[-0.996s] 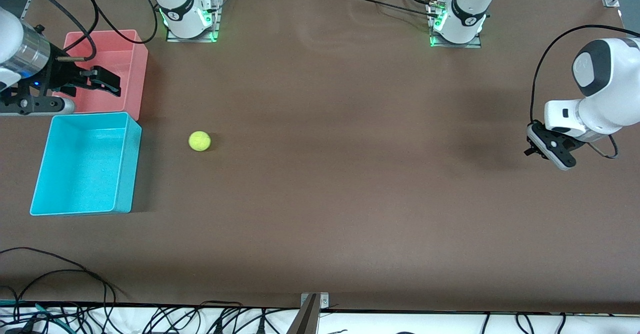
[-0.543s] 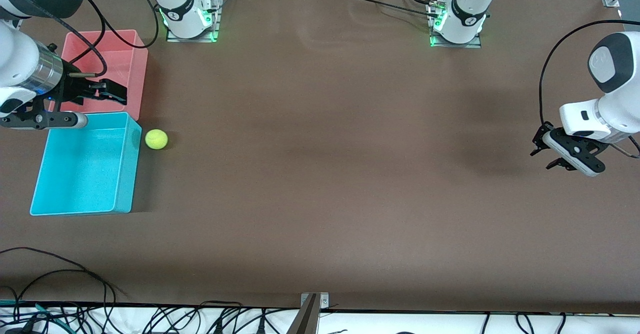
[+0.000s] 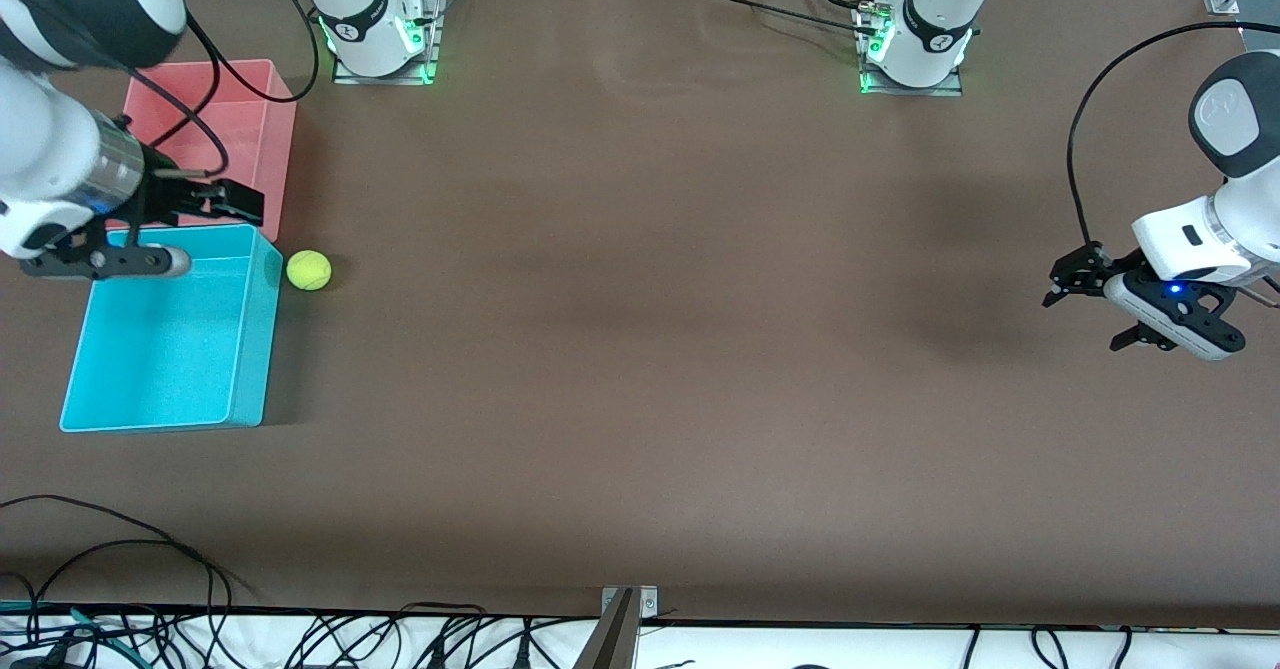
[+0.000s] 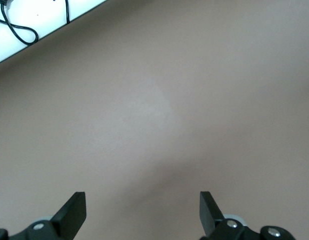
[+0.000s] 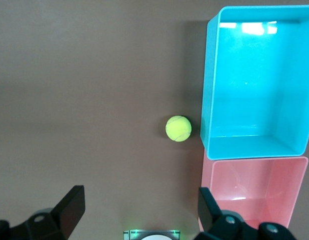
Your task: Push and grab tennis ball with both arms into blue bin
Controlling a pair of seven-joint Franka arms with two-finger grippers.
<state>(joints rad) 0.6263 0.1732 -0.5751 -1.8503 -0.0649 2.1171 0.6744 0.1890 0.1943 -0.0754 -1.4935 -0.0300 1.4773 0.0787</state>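
Hovering open-fingered: right gripper (image 3: 235,201) over the pink bin (image 3: 262,99), left gripper (image 3: 1092,311) over bare table (image 3: 700,349)

White jointed arms (image 3: 60,159), black bands, black cables, black fingers (image 3: 240,201).

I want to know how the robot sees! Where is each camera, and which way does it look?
Front view: sits high across the table, faces both arms' bases, sees the left pincer, the right pincer, the tennis ball, the blue bin and the pink bin.
Left wrist view: rides on the left arm, looks down at bare table; its open fingertips show.
Right wrist view: rides on the right arm, looks down; its open fingertips show.
Shared: front and right wrist views both show the ball and both bins.
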